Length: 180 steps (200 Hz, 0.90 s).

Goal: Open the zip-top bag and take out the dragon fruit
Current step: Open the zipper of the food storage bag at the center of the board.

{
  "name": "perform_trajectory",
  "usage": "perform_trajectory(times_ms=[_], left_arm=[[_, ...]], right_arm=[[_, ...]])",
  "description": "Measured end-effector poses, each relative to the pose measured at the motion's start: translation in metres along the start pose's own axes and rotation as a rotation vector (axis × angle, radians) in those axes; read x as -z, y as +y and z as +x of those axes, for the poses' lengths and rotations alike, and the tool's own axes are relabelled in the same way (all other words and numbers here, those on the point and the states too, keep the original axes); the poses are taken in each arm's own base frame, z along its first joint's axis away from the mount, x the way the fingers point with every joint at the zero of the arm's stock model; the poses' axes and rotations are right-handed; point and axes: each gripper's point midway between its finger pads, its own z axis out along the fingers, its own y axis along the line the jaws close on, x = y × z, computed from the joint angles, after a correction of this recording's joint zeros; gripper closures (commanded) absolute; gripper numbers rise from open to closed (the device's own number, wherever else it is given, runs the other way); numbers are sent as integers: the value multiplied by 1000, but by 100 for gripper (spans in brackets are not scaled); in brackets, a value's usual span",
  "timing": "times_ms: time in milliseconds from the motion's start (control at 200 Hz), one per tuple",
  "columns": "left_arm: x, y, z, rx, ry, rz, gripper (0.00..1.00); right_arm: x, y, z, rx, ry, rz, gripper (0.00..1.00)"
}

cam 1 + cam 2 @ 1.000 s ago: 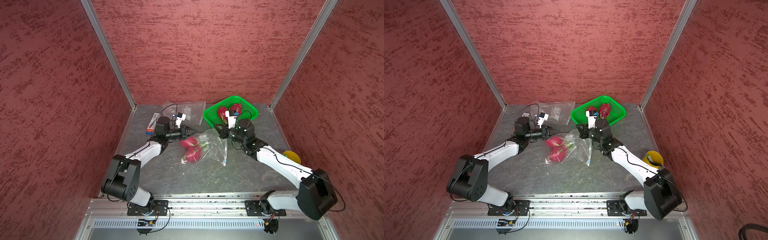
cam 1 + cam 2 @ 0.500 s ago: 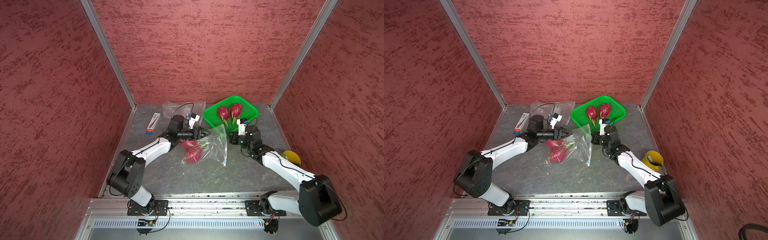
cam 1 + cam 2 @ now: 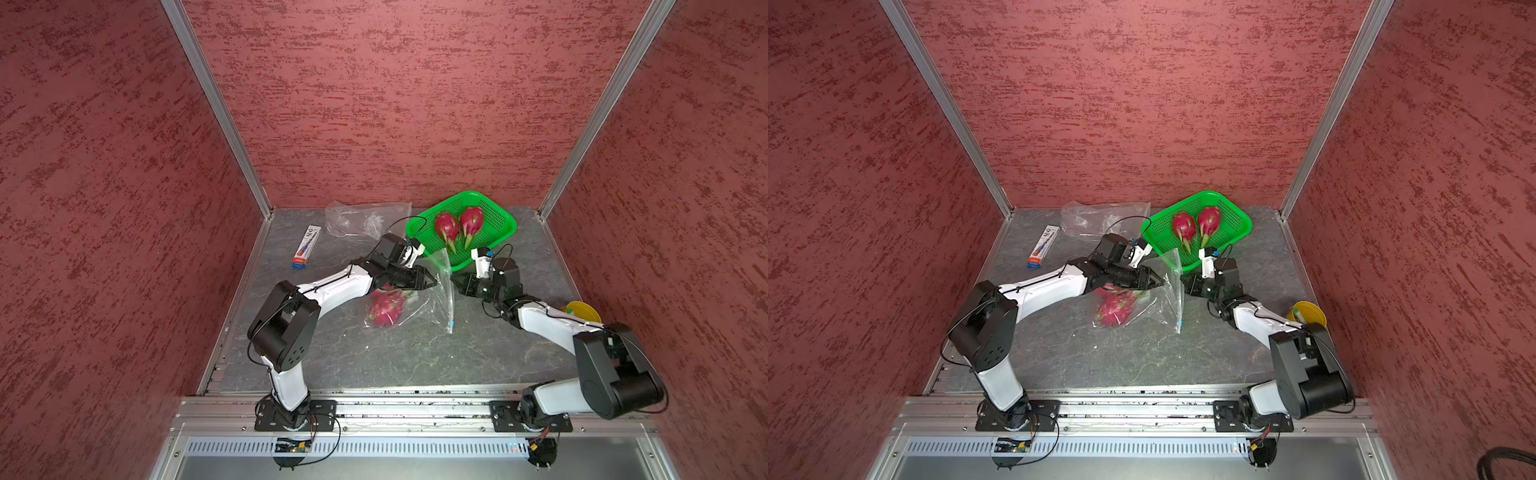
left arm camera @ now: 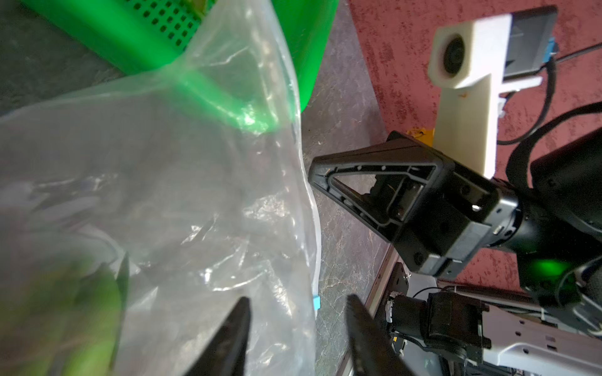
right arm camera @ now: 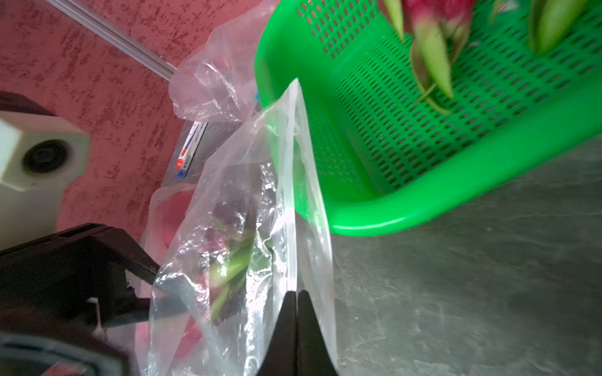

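The right tool (image 5: 295, 298) is closed, pinching the rim of the zip-top bag (image 5: 286, 182). The left tool (image 4: 298, 298) stands apart, bag film between its jaws, ungripped. The top views show the contents: two dragon fruit (image 3: 386, 307) bagged on the surface (image 3: 374, 357), two in the green basket (image 3: 496, 218). Both arms reach low, tools facing each other.

Clear bag (image 3: 442, 291) holding dragon fruit (image 3: 384, 309), green basket (image 3: 498, 216)
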Motion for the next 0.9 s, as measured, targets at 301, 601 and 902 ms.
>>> perform_trajectory(times_ms=[301,601,902], left_arm=[[21,32,6,45,-11,-78,100],[41,32,0,52,-49,-63,100],[39,21,0,58,-47,-3,100]], right_arm=[[2,23,6,26,26,-135,100],[7,22,7,48,29,-112,100],[-9,52,7,86,48,-186,100]])
